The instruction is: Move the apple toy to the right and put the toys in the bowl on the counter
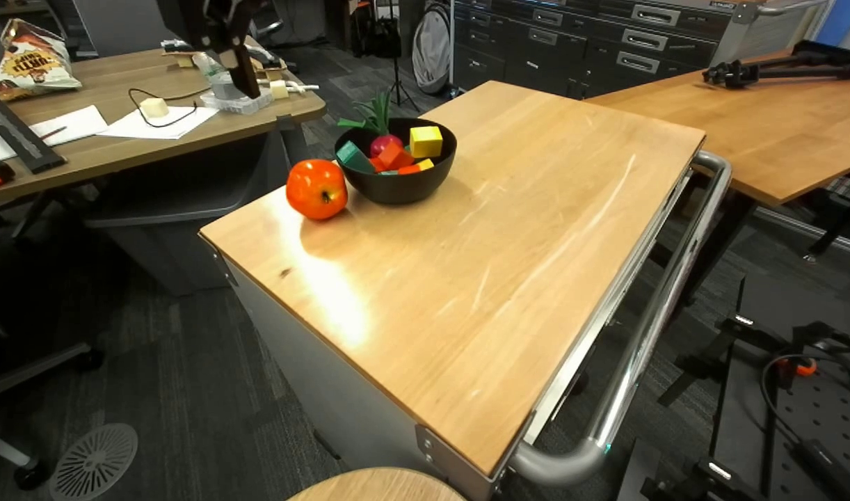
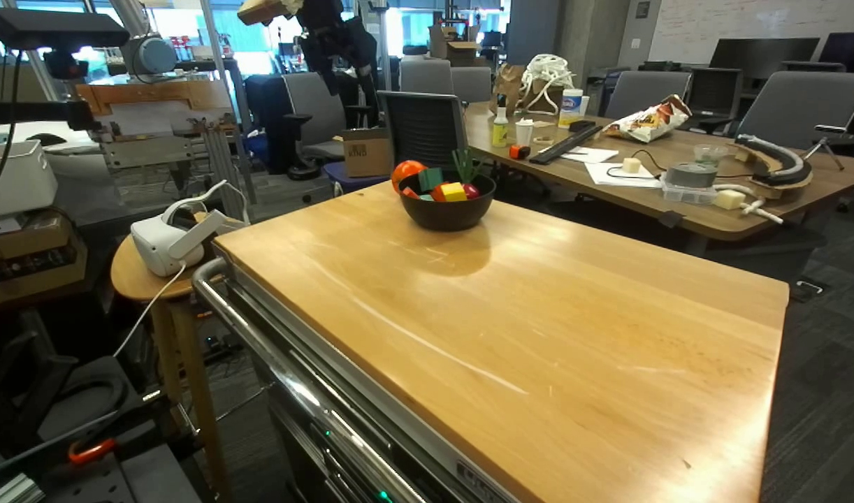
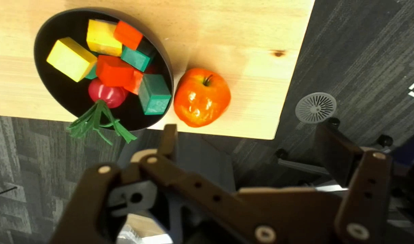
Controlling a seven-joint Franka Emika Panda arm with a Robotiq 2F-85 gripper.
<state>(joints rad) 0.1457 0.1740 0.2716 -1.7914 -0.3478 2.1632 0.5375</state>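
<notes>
The apple toy [image 1: 316, 189], orange-red with a dark stem, sits on the wooden counter [image 1: 508, 278] close beside the black bowl [image 1: 397, 189]. I cannot tell if they touch. In the wrist view the apple toy [image 3: 202, 97] is right of the bowl [image 3: 64, 93]. The bowl holds several toys: yellow blocks [image 3: 71, 59], red-orange blocks [image 3: 115, 71], green blocks [image 3: 155, 94] and a dark-red round toy [image 3: 107, 93] with green leaves. No other toy lies loose on the counter. My gripper [image 3: 250, 142] is open and empty, raised above the counter's edge; it shows at the top of both exterior views [image 1: 241, 66] [image 2: 346, 73].
A metal rail [image 1: 640, 362] runs along one side of the counter. A cluttered desk [image 1: 296, 115] stands near the bowl's side, with a chip bag [image 1: 35, 62] and papers. A stool with a white headset [image 2: 168, 241] stands by a counter corner. The bowl sits near the counter's edge.
</notes>
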